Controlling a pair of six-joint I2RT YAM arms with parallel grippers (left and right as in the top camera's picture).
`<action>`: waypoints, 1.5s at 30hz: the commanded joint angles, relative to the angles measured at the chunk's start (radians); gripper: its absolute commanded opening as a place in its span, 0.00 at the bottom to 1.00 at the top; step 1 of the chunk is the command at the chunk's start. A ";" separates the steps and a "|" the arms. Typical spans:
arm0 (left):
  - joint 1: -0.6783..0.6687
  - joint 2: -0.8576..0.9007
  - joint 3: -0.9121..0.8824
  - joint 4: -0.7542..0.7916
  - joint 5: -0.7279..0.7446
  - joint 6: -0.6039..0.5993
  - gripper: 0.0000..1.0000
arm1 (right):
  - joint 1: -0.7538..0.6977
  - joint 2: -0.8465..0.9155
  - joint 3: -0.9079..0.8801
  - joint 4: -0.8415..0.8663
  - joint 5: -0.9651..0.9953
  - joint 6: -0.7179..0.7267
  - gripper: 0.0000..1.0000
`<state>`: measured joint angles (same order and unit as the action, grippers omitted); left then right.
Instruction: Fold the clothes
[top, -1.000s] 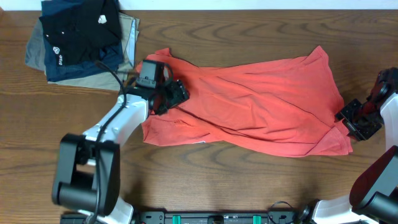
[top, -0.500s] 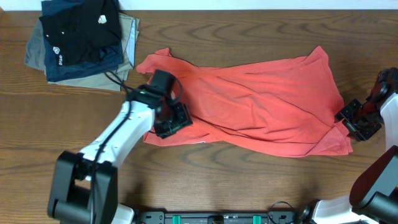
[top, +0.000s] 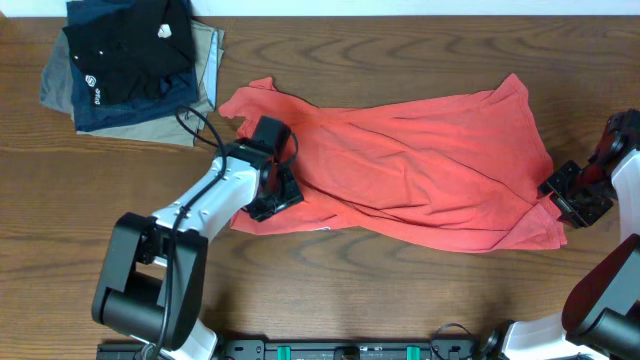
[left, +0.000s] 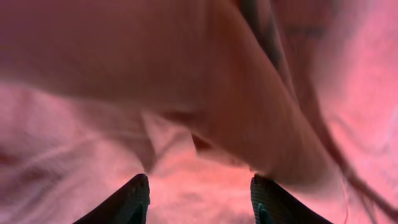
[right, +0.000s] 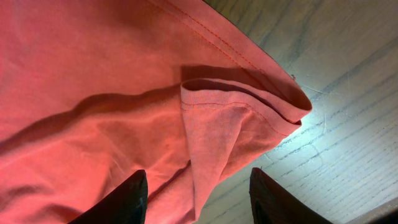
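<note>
T-shirt (top: 420, 170) spread mid-frame. Left jaws released over its left edge; right jaws released, straddling its right hem.

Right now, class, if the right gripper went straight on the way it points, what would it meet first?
The coral-red T-shirt: the open right gripper points at its folded-over hem corner, which lies directly ahead in the wrist view. Depth is unclear, so it may be touching the cloth.
</note>
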<state>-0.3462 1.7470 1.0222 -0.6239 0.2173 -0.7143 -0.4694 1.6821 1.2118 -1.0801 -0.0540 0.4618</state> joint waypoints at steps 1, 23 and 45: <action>0.006 0.019 -0.006 0.007 -0.035 -0.010 0.54 | 0.013 0.003 0.001 -0.001 -0.003 -0.015 0.51; 0.008 0.063 -0.003 0.069 -0.035 -0.002 0.36 | 0.013 0.003 0.001 -0.001 -0.002 -0.015 0.52; 0.006 0.052 0.058 -0.008 -0.035 0.029 0.36 | 0.013 0.003 -0.004 0.008 -0.002 -0.015 0.52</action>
<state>-0.3420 1.7950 1.0370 -0.6228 0.2012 -0.7059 -0.4694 1.6821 1.2114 -1.0760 -0.0540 0.4614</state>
